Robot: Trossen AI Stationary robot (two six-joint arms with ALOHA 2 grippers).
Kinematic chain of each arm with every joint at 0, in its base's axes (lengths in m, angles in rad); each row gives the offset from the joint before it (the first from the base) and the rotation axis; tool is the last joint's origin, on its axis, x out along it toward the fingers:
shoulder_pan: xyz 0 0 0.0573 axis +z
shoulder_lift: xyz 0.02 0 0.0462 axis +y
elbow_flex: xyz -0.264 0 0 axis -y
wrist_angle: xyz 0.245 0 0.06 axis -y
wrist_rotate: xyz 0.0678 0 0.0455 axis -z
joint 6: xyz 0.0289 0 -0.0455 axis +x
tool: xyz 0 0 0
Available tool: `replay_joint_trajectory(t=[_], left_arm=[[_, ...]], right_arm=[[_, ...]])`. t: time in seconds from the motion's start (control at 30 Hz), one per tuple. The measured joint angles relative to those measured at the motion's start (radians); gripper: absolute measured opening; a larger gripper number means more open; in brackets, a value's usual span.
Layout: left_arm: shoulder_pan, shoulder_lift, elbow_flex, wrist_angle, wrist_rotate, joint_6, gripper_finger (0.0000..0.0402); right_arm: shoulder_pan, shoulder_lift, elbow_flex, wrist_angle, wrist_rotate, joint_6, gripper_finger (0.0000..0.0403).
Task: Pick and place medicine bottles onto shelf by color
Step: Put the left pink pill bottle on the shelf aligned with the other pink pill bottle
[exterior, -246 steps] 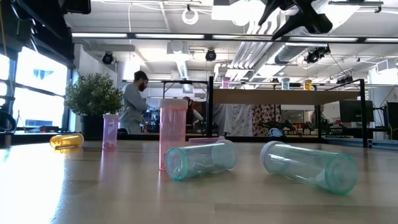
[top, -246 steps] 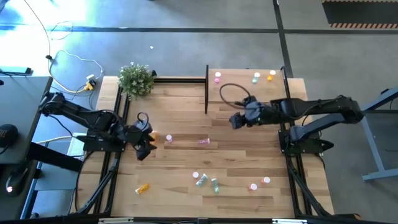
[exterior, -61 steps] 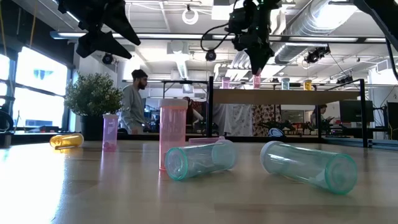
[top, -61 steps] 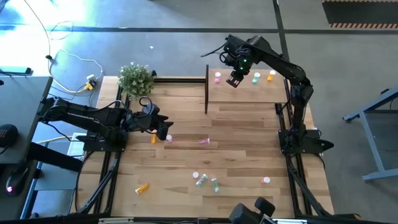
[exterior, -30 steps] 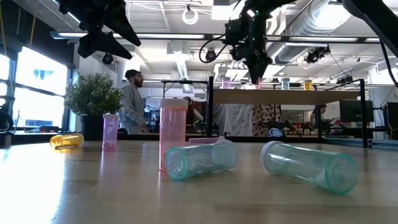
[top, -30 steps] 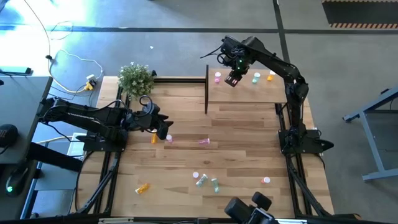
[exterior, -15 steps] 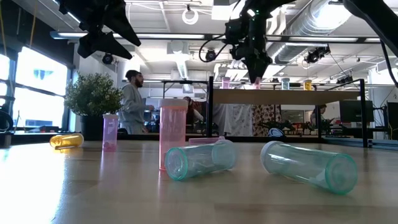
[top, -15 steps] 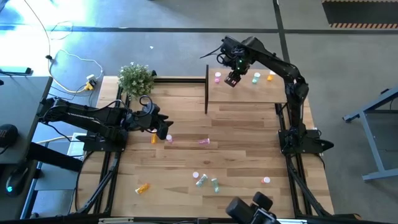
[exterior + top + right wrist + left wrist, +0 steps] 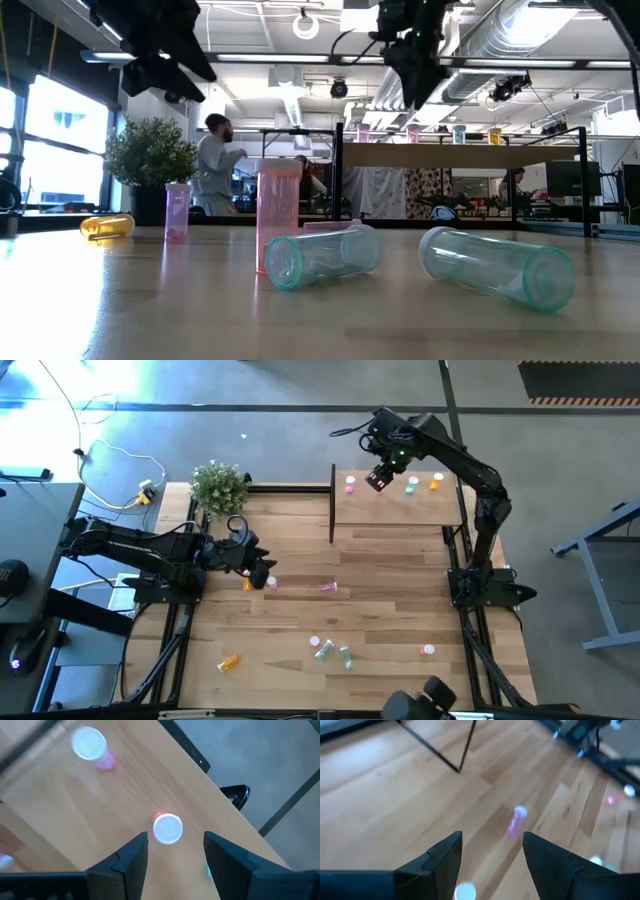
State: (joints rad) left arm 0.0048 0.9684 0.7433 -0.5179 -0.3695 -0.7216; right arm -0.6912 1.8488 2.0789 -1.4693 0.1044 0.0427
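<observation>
My right gripper hangs open above the light-wood shelf, fingers pointing down. Straight below it a white-capped red-pink bottle stands on its base on the shelf board, clear of the fingers. A pink bottle, a green one and an orange one also stand on the shelf. My left gripper waits open above the table's left part, over an orange bottle and a pink bottle. Another pink bottle lies ahead of it.
Loose bottles are on the table: two green lying and a white-capped one standing near the front middle, orange front left, pink front right. A potted plant stands far left. The dark upright panel bounds the shelf's left end.
My right gripper has let go of the red-pink bottle, which now stands on the shelf, and has risen straight off it, shifting slightly toward the shelf's right. My left gripper has turned a little and shifted.
</observation>
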Motion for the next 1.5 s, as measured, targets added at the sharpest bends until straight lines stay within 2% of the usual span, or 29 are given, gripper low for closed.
replay_joint_trajectory(t=[0.17, 0.4, 0.63, 0.83, 1.03, 1.3, 1.5], left_arm=[[-0.003, 0.0, 0.0, -0.058, 0.052, -0.007, 0.02], [-0.056, 0.0, 0.0, -0.155, 0.045, 0.024, 0.02], [-0.118, 0.0, -0.064, -0.16, 0.045, 0.089, 0.02], [-0.132, 0.0, -0.098, -0.155, 0.067, 0.27, 0.02], [-0.113, 0.0, -0.127, -0.074, 0.175, 0.405, 0.0202], [-0.049, 0.066, -0.128, -0.032, 0.153, 0.389, 0.0226], [-0.011, 0.152, -0.128, 0.02, 0.157, 0.394, 0.0229]], right_arm=[[0.024, -0.073, 0.0, 0.013, 0.0, 0.106, 0.0183], [0.109, -0.143, 0.001, 0.015, 0.0, 0.224, 0.0183], [0.221, -0.163, 0.001, 0.014, 0.0, 0.319, 0.0183], [0.294, -0.163, 0.001, 0.014, 0.008, 0.341, 0.0183], [0.34, -0.163, 0.001, -0.006, 0.124, 0.36, 0.0183], [0.347, -0.163, 0.001, -0.017, 0.148, 0.343, 0.0183], [0.345, -0.163, 0.001, -0.016, 0.149, 0.316, 0.0183]])
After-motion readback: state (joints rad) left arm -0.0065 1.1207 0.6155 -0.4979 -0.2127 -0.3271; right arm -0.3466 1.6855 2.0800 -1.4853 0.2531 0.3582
